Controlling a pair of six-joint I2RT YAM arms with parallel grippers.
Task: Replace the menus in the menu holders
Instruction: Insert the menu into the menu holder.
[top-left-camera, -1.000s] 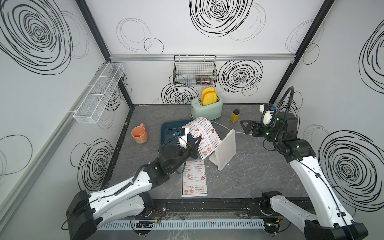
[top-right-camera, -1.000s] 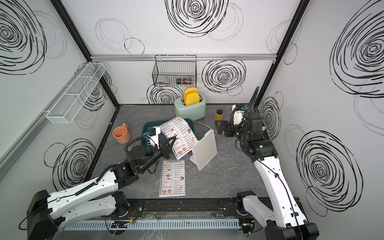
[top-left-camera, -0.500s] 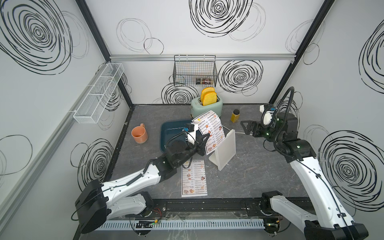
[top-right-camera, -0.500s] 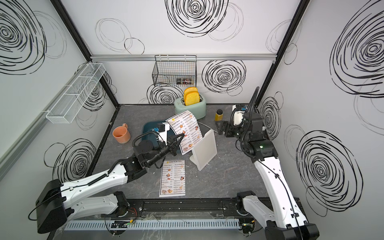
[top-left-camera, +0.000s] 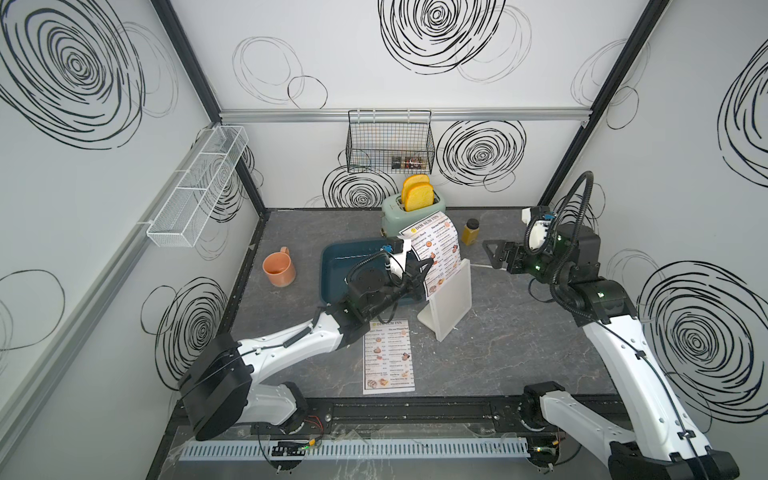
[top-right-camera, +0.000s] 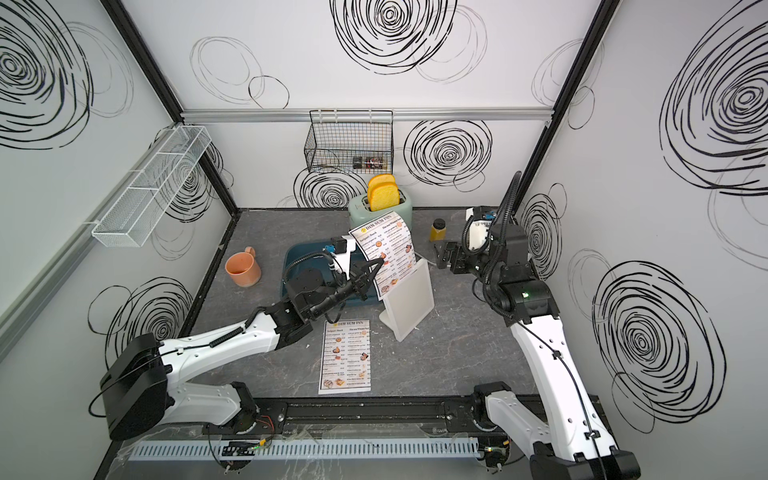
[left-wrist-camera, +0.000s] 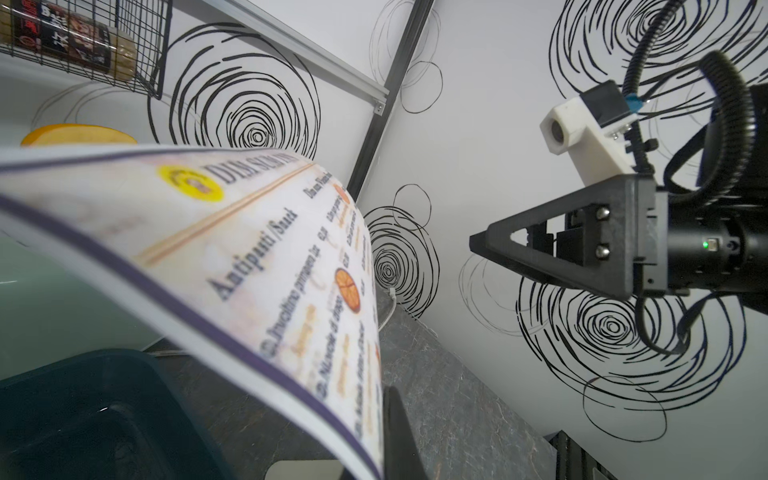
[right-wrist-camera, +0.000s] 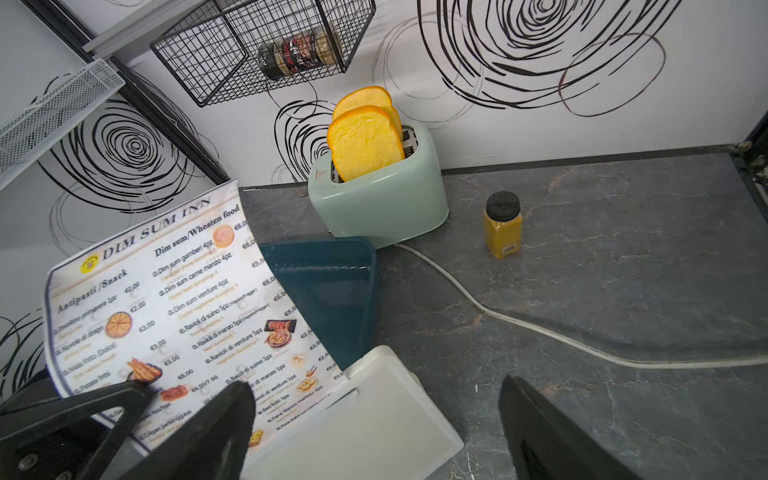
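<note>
The white laminated "DIM SUM INN" menu sheet (top-left-camera: 438, 249) now stands steeper mid-frame, pinched by the left gripper (top-left-camera: 420, 271), lower edge at the white plastic sign stand (top-left-camera: 451, 305): swap underway. Right gripper (top-left-camera: 494, 254) gapes idle.

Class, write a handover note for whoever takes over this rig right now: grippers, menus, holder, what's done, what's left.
Left gripper: shut on one menu, held curled with its lower edge at the top of the menu holder.
Right gripper: open, empty, beside the holder.
Second menu: flat in front of the holder.
Done: no menu fully seated.
Left: seat one menu.
</note>
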